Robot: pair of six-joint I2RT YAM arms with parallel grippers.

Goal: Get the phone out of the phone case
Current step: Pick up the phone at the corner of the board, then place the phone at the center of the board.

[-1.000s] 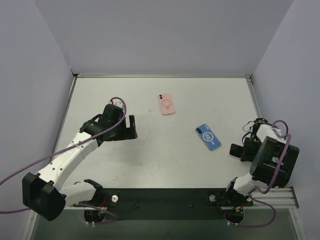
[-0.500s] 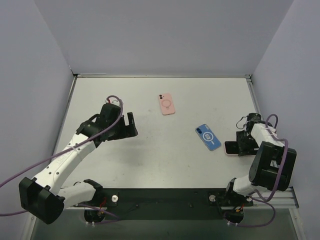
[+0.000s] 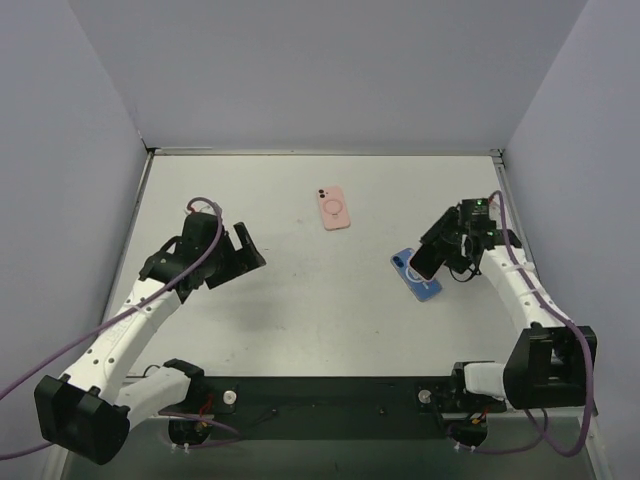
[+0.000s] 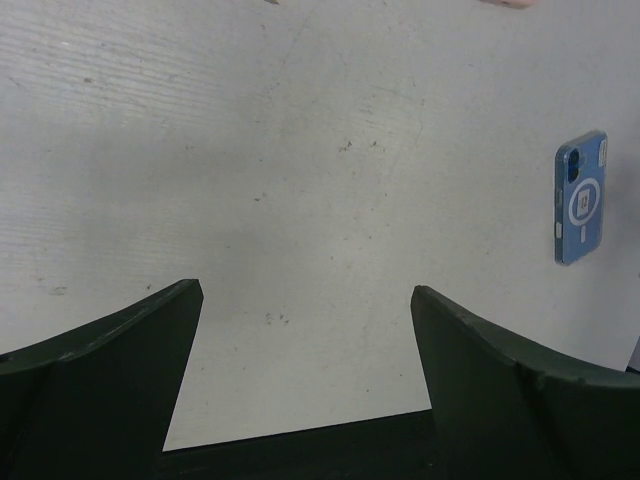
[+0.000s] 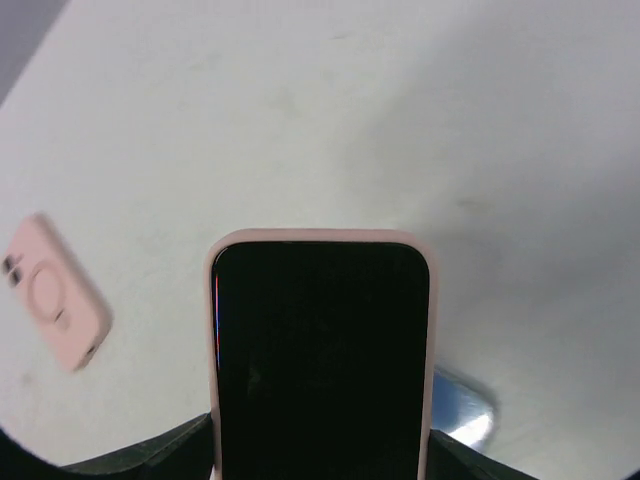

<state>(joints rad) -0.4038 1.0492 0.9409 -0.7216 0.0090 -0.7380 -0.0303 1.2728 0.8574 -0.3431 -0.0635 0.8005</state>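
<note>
Pink-cased phone (image 5: 320,350) pinched in right end effector (image 3: 443,252); left end effector (image 4: 305,290) spread wide.

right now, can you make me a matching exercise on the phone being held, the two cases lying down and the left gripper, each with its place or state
Things
1. held phone
2. blue case
3. loose pink case
4. left gripper

Places or states
a. open, holding nothing
b. lying back up at the far middle of the table
c. in the right gripper, dark screen showing
d. lying back up, partly under the held phone in the top view

Pairs: 1-c, 2-d, 3-b, 4-a
</note>
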